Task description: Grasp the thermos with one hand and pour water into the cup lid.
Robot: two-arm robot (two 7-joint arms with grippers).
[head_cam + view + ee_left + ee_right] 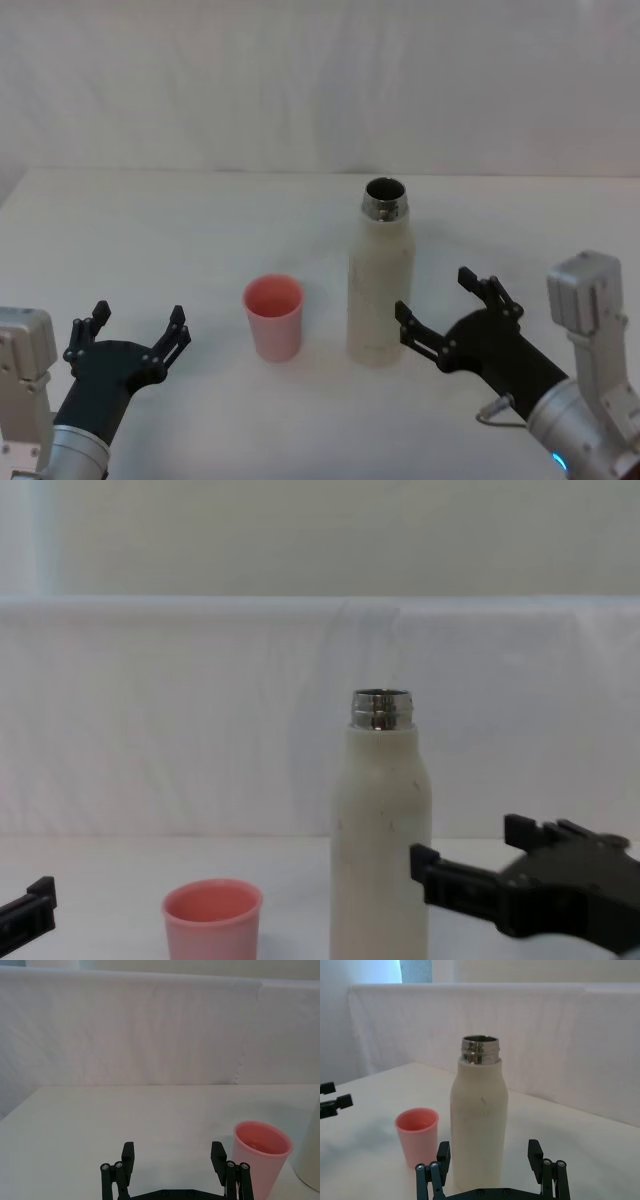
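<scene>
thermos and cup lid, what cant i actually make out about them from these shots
- Water level in the thermos: its opaque wall hides it; the head view shows a dark mouth.
- Thermos base: cut off by the chest view's lower edge.
- Lettering on the thermos: none shows on the sides in view.
- Cup lid contents: its near wall hides the bottom in the right wrist view.
- Right gripper contact with the thermos: unclear.

Counter [180, 220]: white, matte; backed by a white draped cloth along its far edge
Thermos [381, 275]: stands upright on the counter, right of centre; cream-white body, open steel neck
Cup lid [273, 316]: stands upright on the counter, mouth up; salmon-pink; just left of the thermos, not touching it
</scene>
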